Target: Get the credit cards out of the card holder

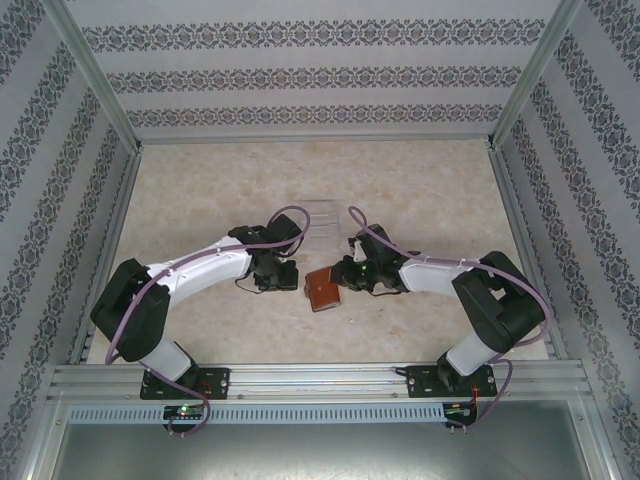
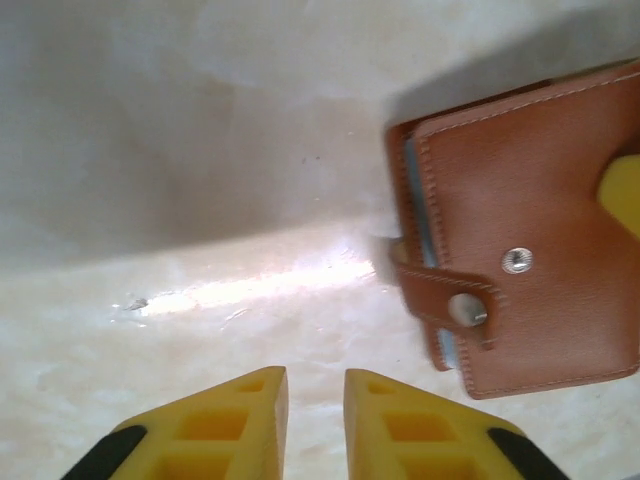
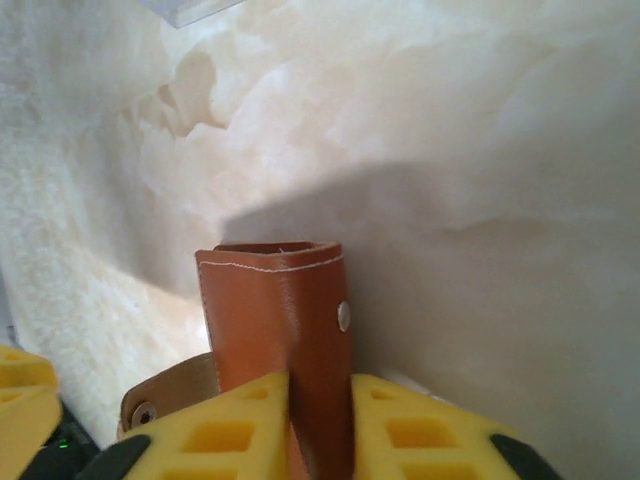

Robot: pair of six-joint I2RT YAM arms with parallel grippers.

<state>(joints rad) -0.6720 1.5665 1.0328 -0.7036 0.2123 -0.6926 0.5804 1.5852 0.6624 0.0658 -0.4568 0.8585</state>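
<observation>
Marbled worktop [image 1: 420, 200]: your right end effector [image 3: 320, 385] clamps the card holder [image 2: 540, 190]; your left end effector [image 2: 315, 380], slightly parted and empty, hangs just beside its strap tab [image 2: 440, 290].

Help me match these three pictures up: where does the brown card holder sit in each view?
Top external: card holder just below the picture's centre.
Left wrist: card holder at the right side, strap tab on its left edge.
Right wrist: lower centre, pinched in the right claw.
Shared landmark: the pale marbled table.
</observation>
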